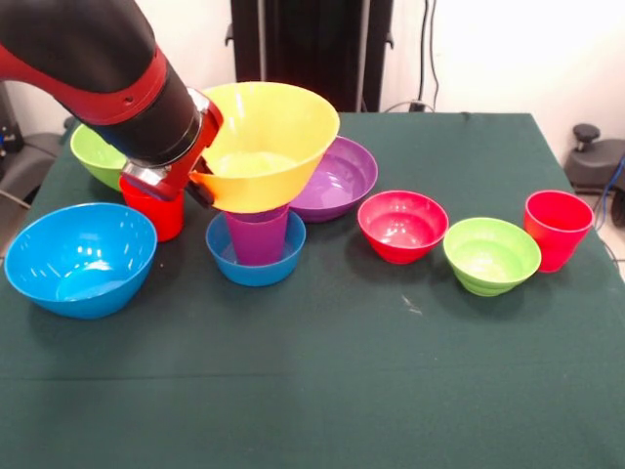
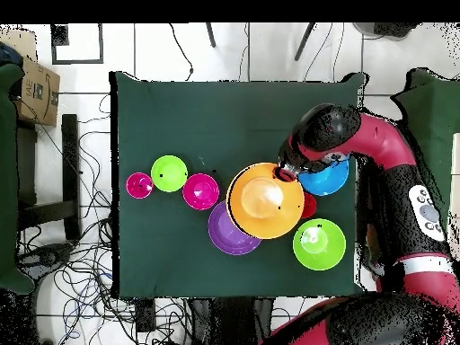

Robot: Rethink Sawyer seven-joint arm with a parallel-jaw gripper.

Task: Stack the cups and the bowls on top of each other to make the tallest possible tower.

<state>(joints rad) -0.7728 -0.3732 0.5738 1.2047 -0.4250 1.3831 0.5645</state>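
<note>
My gripper (image 1: 200, 182) is shut on the left rim of the large yellow bowl (image 1: 269, 147). The bowl is slightly tilted on top of the purple cup (image 1: 257, 237), which stands in the small blue bowl (image 1: 256, 266); this is the tower. In the overhead view the gripper (image 2: 286, 173) is at the yellow bowl's (image 2: 265, 199) upper right rim, and the bowl hides the cup and the small blue bowl. A red cup (image 1: 156, 213) stands just behind my gripper. Another red cup (image 1: 557, 230) stands at the far right.
The large purple bowl (image 1: 342, 181) touches the tower's back right. The large blue bowl (image 1: 81, 256) and the large lime green bowl (image 1: 96, 154) are at the left. The red-pink bowl (image 1: 402, 225) and the small lime green bowl (image 1: 491, 254) are to the right.
</note>
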